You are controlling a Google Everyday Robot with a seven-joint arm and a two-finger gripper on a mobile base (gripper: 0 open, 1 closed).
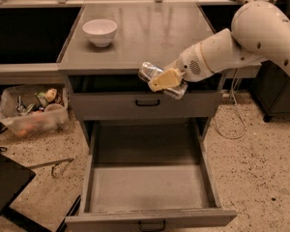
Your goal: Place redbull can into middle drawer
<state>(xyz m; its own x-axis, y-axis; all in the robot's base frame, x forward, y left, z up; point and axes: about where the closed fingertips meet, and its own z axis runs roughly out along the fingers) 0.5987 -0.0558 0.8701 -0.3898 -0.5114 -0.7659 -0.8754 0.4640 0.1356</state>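
My gripper is shut on the redbull can, a slim silver can held tilted on its side, its shiny end pointing left. It hangs in front of the counter's front edge, over the closed upper drawer front. The middle drawer is pulled wide open below, its flat grey floor bare, with a small black handle at its front edge. The can is well above the drawer's rear part. My white arm reaches in from the upper right.
A white bowl stands on the grey counter at the back left. A clear plastic bin of odds and ends sits on the floor at left. A dark object lies at lower left. A cable trails on the floor at right.
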